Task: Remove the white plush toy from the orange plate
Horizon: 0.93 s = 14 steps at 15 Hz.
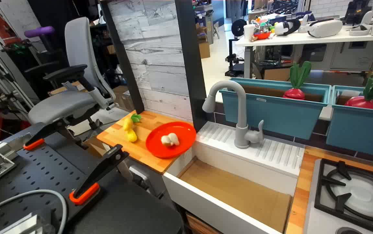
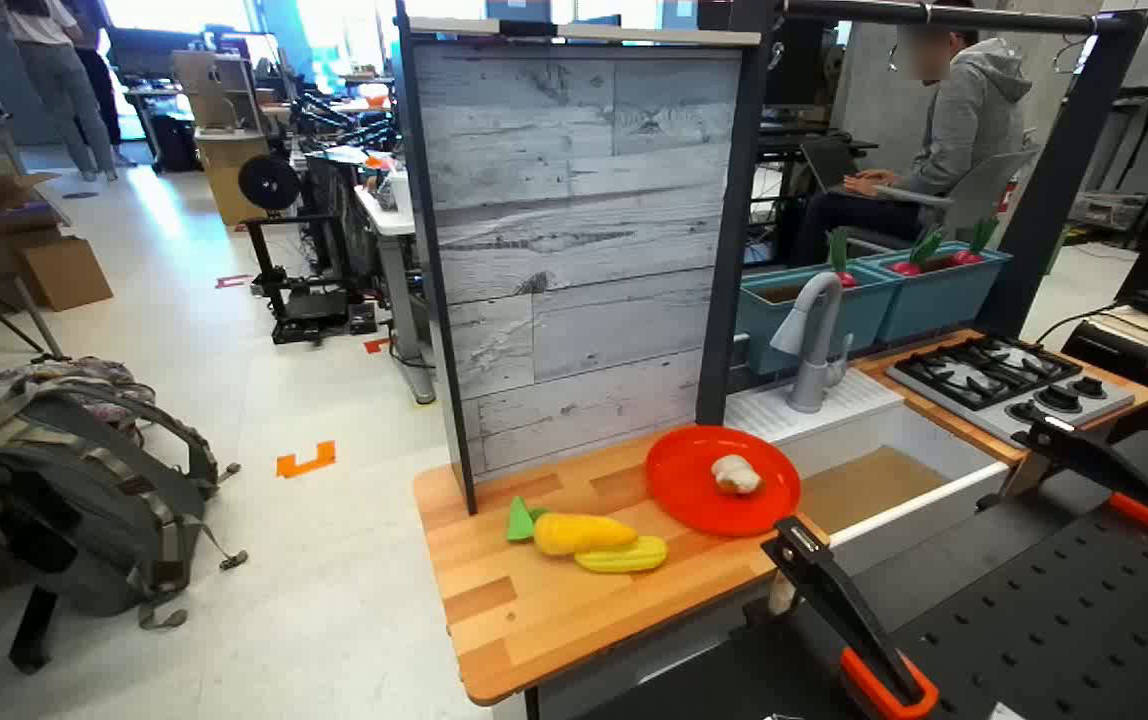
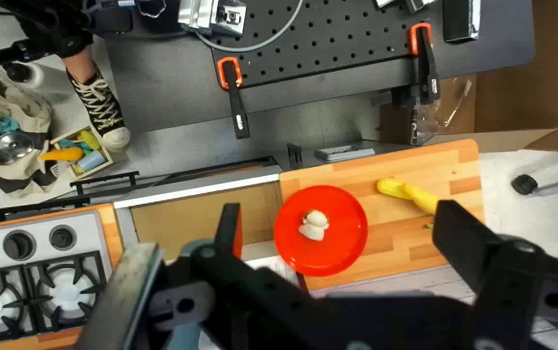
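The white plush toy lies on the orange plate, a little off its middle. The toy shows in both exterior views [image 1: 170,139] [image 2: 736,475] and in the wrist view [image 3: 314,226]. The orange plate [image 1: 184,130] [image 2: 679,490] [image 3: 342,245] rests on the wooden counter beside the sink, its edge reaching the sink side. My gripper [image 3: 340,206] is wide open and empty in the wrist view, high above the counter. The plate and toy appear between its fingers, nearer the left one. The gripper is out of view in both exterior views.
Yellow fruit-shaped toys [image 1: 129,130] [image 2: 584,535] [image 3: 408,192] lie on the counter beside the plate. A grey faucet [image 1: 243,113] stands behind the sink [image 1: 238,191]. A tall wood-pattern panel [image 2: 584,250] rises behind the counter. Black clamps [image 1: 98,172] stick out from the dark table. A stove [image 1: 355,195] is past the sink.
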Motion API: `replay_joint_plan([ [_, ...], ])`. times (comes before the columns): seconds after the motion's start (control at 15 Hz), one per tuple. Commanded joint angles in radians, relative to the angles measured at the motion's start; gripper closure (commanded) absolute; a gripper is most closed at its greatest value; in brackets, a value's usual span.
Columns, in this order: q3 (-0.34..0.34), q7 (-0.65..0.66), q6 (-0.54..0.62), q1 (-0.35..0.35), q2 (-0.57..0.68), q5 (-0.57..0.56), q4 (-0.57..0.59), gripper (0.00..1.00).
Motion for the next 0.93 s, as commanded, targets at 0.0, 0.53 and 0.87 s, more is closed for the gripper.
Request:
replay_joint_plan([
  [0.0,0.008,-0.002,-0.001,-0.009,0.001,0.002,0.002,0.00],
  [0.53,0.008,-0.002,-0.001,-0.009,0.001,0.002,0.002,0.00],
  [0.87,0.013,-0.048,0.096,0.003,0.081,-0.005,-0.009,0.00],
])
